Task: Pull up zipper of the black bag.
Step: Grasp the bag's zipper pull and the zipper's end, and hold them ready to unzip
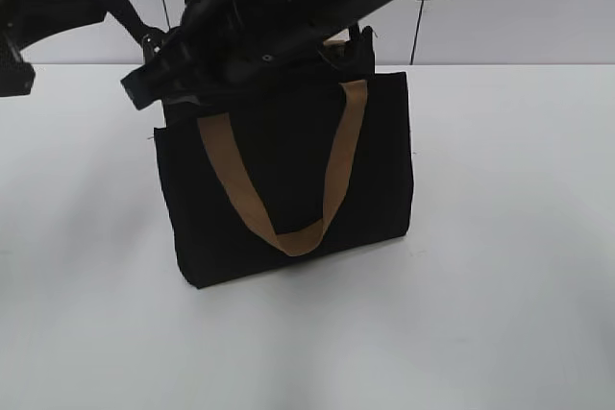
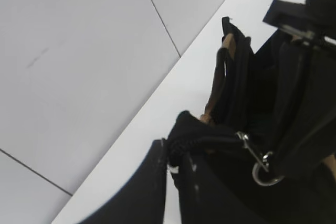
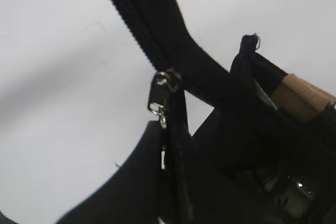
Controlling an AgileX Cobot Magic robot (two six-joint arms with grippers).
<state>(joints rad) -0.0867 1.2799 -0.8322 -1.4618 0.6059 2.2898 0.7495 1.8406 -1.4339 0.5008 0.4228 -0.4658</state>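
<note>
The black bag (image 1: 288, 189) stands upright on the white table, one tan handle (image 1: 336, 160) hanging down its front. Both arms crowd around its top rim. My left gripper (image 2: 176, 169) is shut on the fabric end of the zipper, out past the bag's left corner (image 1: 159, 93). The zipper (image 3: 136, 19) runs as a black strip to its slider. My right gripper (image 3: 167, 145) is shut on the silvery zipper pull (image 3: 159, 98). In the left wrist view the pull's ring (image 2: 265, 174) hangs by the right finger, close to the held fabric end. In the exterior view the right jaws are lost in the dark arms.
The white table (image 1: 500, 237) spreads around the bag on all sides. A pale panelled wall (image 2: 79, 51) stands behind it. The second tan handle (image 3: 299, 93) lies at the bag's far rim. Thin dark wall seams run down behind the bag.
</note>
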